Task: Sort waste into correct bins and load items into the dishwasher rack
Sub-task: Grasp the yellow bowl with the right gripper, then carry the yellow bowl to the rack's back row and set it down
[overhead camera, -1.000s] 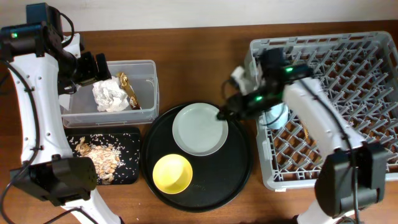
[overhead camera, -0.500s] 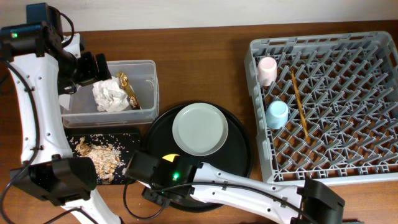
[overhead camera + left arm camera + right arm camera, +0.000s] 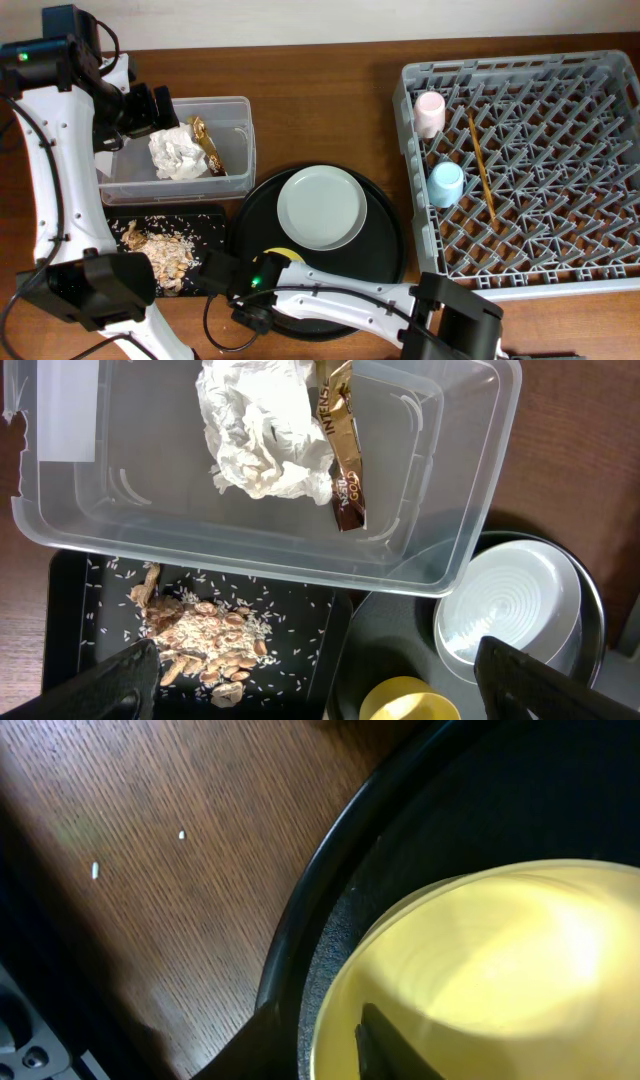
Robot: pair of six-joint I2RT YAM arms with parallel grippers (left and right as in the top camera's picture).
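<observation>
The yellow bowl (image 3: 480, 970) sits on the round black tray (image 3: 300, 920). My right gripper (image 3: 320, 1040) is closing astride the bowl's rim, one finger inside and one outside. In the overhead view the arm covers most of the bowl (image 3: 278, 254). My left gripper (image 3: 315, 680) is open and empty above the clear tub (image 3: 240, 105), which holds the white tissue (image 3: 176, 155) and gold wrapper (image 3: 208, 148). Food scraps (image 3: 155, 250) lie in the shallow black tray (image 3: 215, 215). The grey-green plate (image 3: 321, 207) lies on the round tray. The pink cup (image 3: 429, 112), blue cup (image 3: 446, 183) and chopsticks (image 3: 482, 170) are in the grey rack (image 3: 560, 150).
The round black tray (image 3: 385, 240) lies between the bins and the rack. A few rice grains (image 3: 95, 870) lie on the wooden table beside its rim. The right arm reaches along the table's front edge.
My right arm has left the rack, leaving the blue cup there, and swung to the front. Its gripper now sits over the yellow bowl. The left arm has not moved.
</observation>
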